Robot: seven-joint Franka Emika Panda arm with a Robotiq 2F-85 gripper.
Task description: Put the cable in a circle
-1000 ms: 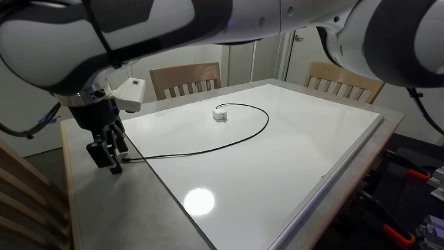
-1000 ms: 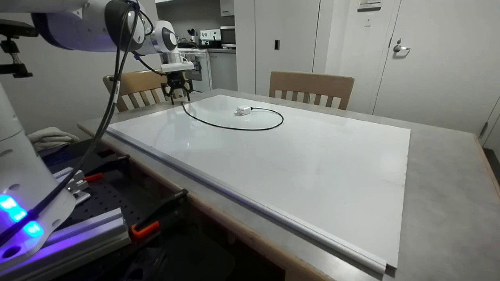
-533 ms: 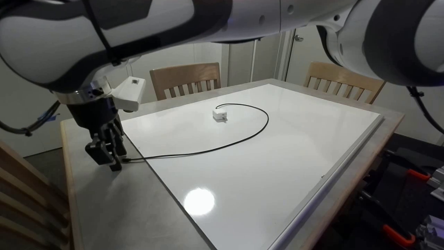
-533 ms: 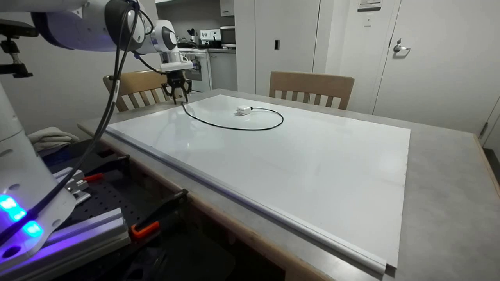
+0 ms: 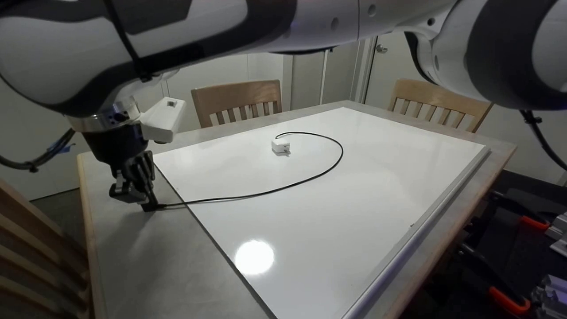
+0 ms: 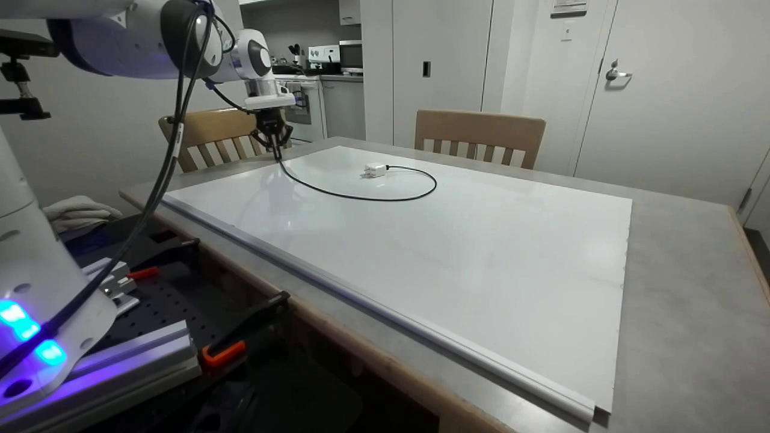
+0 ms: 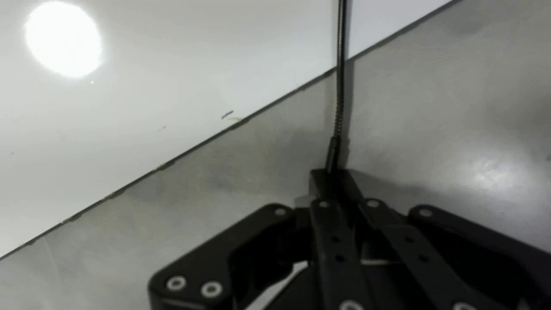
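My gripper (image 7: 332, 183) is pinching the cable (image 7: 340, 82) right at its slim black end: in the wrist view both fingers press in on it, and from there it runs up toward 12 o'clock, crossing onto the white board (image 7: 172, 86). The pinched end is over the grey counter (image 7: 215, 185), just beyond the board's edge; I can't tell from here whether my fingertips touch the surface.

In an exterior view, taking the middle of the board as the centre of the dial, I have the gripper at 9 o'clock, pointing down, and a white charger block (image 5: 280, 145) at 11. Between the two, the cable lies, mostly on the board, as one open curve: out from the fingers toward 3 o'clock, bending round, then back to the block, with the gap facing roughly 10 o'clock. Its far end meets the block in both exterior views.

On that same dial my arm (image 5: 266, 26) spans the top from 10 to 2 o'clock. One wooden chair (image 5: 239, 94) stands past the counter at 11, a second chair (image 5: 436, 98) between 1 and 2. A round patch of glare (image 5: 254, 257) shines on the board between 7 and 8.
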